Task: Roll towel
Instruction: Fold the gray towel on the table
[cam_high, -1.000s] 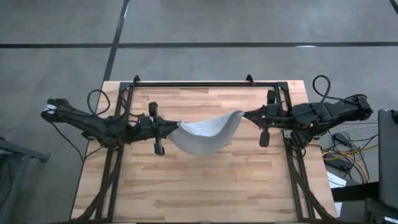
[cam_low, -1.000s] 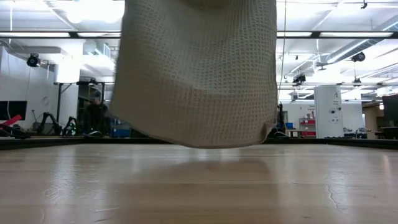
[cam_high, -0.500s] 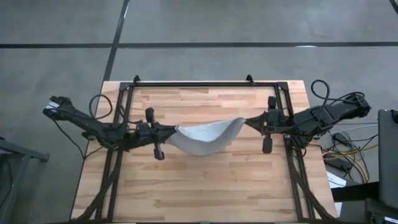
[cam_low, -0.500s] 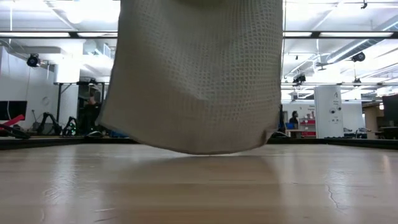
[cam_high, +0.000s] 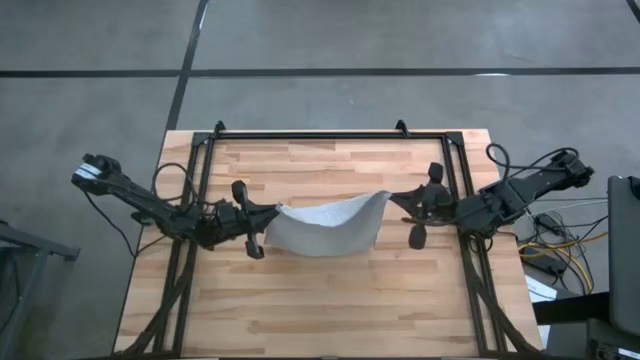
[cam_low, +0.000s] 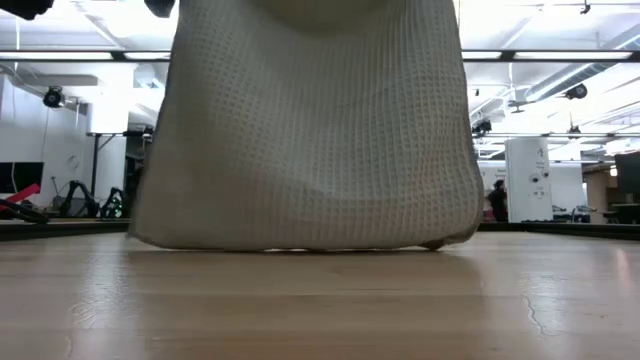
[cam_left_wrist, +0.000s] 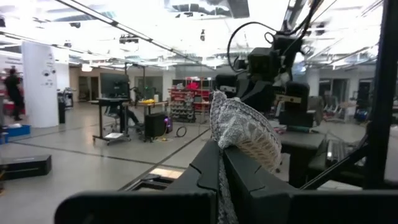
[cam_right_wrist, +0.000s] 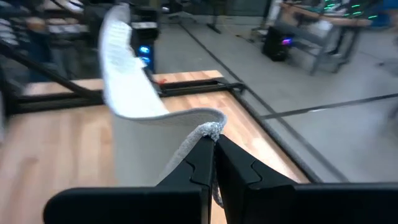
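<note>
Towel (cam_high: 325, 225) hangs stretched between both tools over the middle of the wooden desk (cam_high: 330, 300). Left tool (cam_high: 272, 211) pinches the towel's left top corner, fingers pressed together on the cloth; in the left wrist view the corner bunches up just above the dark fingers (cam_left_wrist: 249, 180). Right tool (cam_high: 392, 197) pinches the opposite top corner, also pressed tight on the fabric; right wrist view shows the cloth edge curling out from between its fingertips (cam_right_wrist: 202, 158). Towel sags in a shallow curve between the two grips, w/ its lower part draping down toward the desk's near side. In the low view the towel (cam_low: 315, 130) fills most of the centre, waffle texture clear, bottom edge touching or just about touching the desk (cam_low: 320, 310) along its width — can't tell for sure. Both arms reach in from either side of the towel, roughly level w/ each other. Black frame (cam_high: 310, 135) runs along the desk's far edge, behind the towel.
</note>
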